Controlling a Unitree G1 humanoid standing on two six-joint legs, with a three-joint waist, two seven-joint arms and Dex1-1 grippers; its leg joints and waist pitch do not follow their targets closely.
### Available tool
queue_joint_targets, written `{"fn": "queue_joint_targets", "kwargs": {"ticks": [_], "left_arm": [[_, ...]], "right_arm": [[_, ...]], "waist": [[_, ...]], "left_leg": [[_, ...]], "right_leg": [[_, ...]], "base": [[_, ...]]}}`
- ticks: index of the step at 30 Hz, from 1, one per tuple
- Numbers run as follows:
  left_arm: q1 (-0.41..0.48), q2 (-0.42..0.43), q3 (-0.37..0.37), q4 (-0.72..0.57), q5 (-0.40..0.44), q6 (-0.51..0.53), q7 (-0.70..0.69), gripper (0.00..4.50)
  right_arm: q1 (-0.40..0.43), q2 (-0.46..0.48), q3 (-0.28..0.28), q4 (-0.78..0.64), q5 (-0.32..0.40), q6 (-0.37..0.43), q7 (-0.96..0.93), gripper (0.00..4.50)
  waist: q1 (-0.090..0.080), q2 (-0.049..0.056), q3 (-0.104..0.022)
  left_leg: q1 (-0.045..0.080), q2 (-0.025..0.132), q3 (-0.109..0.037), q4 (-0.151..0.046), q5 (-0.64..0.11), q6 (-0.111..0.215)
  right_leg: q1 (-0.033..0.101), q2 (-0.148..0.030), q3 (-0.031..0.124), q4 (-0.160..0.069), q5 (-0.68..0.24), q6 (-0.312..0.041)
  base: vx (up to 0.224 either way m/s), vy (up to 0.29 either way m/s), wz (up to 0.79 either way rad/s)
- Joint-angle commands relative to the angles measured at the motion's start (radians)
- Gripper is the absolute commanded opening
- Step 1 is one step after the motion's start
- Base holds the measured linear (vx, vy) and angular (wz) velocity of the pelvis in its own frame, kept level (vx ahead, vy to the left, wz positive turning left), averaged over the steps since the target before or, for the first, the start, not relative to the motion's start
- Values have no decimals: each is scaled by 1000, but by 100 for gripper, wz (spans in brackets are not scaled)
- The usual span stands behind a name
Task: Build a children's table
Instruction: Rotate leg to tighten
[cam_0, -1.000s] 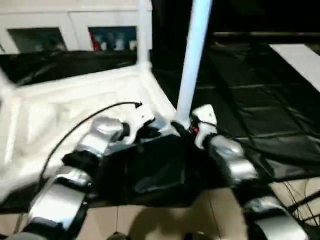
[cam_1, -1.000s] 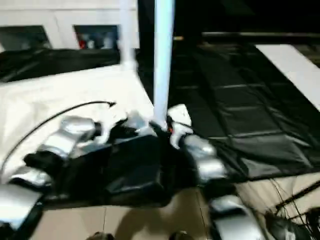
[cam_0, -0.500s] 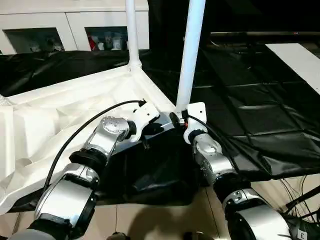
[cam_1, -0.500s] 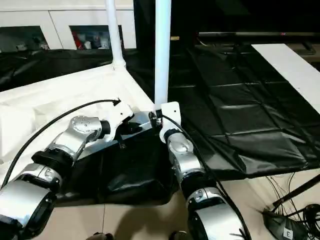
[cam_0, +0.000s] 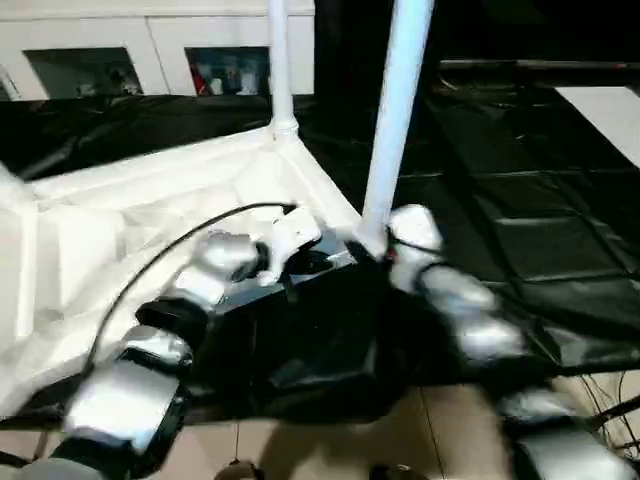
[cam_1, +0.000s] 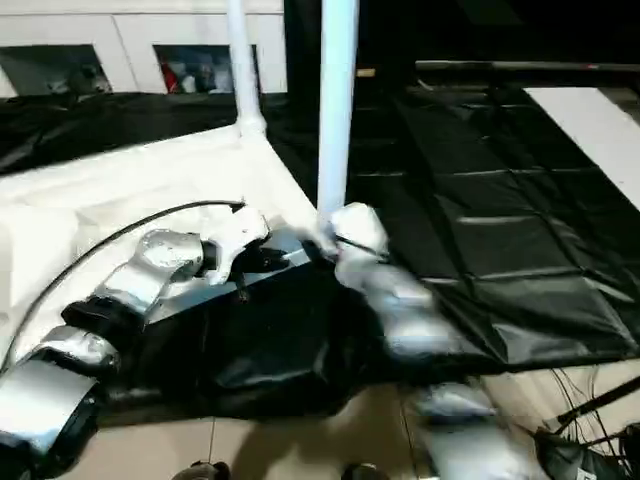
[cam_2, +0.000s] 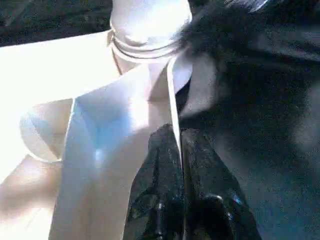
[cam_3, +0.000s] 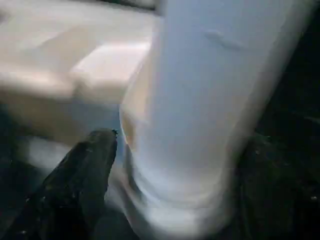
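Since half a second ago the right forearm has moved slightly outward and blurs with motion, while the whole scene sits in much the same place in view. Its right gripper (cam_3: 165, 165) straddles the base of the near table leg (cam_0: 396, 120), one black finger (cam_3: 82, 172) on each side of the tube where it enters the corner socket; the fingers look to be pressed against the tube, a fairly wide hold. The left gripper (cam_2: 181, 145) is pinched narrow on the thin edge wall of the overturned tabletop (cam_0: 130, 250), just beside that same corner, its two fingers nearly together with the white rim between them. A black cable (cam_0: 170, 250) arcs over the left forearm. A second leg (cam_0: 280, 65) stands upright in the far corner socket. The table lies underside up on black sheeting (cam_0: 520, 190), with a white cabinet (cam_0: 150, 50) with glass doors behind it.
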Motion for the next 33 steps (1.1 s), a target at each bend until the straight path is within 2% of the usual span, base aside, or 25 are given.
{"fn": "queue_joint_targets", "kwargs": {"ticks": [1,2,6,9,10,16,19,22,24,31,33], "left_arm": [[24,15,-36,5,25,-7,-61,0],[40,34,-42,-27,-1,-14,-159,0],[65,70,-60,-106,-47,19,-329,0],[72,92,-79,-145,-52,43,-390,0],[73,99,-86,-156,-53,51,-405,0],[67,108,-85,-179,-51,53,-428,0],[65,108,-83,-182,-48,54,-425,0],[66,110,-85,-190,-50,62,-423,0],[67,111,-86,-193,-51,66,-422,0],[73,118,-90,-201,-51,76,-425,0],[73,119,-90,-203,-49,80,-425,0]], "right_arm": [[6,-7,19,-56,34,20,108,388],[44,-82,54,-131,75,42,272,388],[81,-169,88,-205,119,82,454,388],[85,-191,91,-222,120,105,506,388],[83,-195,96,-224,119,110,520,388],[67,-200,123,-212,95,112,549,388],[57,-193,127,-198,88,116,540,388],[43,-177,120,-173,77,125,517,350],[38,-171,115,-164,76,133,510,341],[32,-165,119,-147,69,134,507,278],[29,-164,118,-140,68,132,508,273]], "waist": [[7,-4,-78],[8,-3,-78],[14,0,-81],[20,-1,-78],[25,1,-78],[34,-3,-79],[34,-3,-81],[34,-4,-85],[34,-3,-85],[33,-5,-85],[32,-5,-86]], "left_leg": [[5,-13,18,-53,-223,84],[5,-12,18,-52,-220,89],[9,-5,21,-48,-206,102],[12,-4,23,-48,-226,95],[17,-2,23,-49,-238,89],[15,-4,22,-51,-247,61],[14,-5,22,-49,-229,59],[11,-7,21,-46,-202,63],[11,-7,22,-45,-201,65],[12,-8,21,-45,-218,58],[12,-8,21,-44,-212,58]], "right_leg": [[72,-21,17,-61,-161,-218],[76,-18,15,-60,-144,-232],[71,-20,16,-51,-92,-279],[66,-20,17,-52,-120,-283],[63,-21,18,-53,-136,-281],[64,-25,19,-55,-189,-252],[65,-25,19,-53,-173,-250],[68,-24,17,-48,-139,-257],[68,-23,17,-48,-133,-260],[68,-24,18,-50,-176,-248],[67,-24,18,-49,-165,-251]], "base": [[0,0,0],[0,0,0],[0,0,0],[0,0,0],[0,0,0],[0,0,0],[0,0,0],[0,0,0],[0,0,0],[0,0,0],[0,0,0]]}}
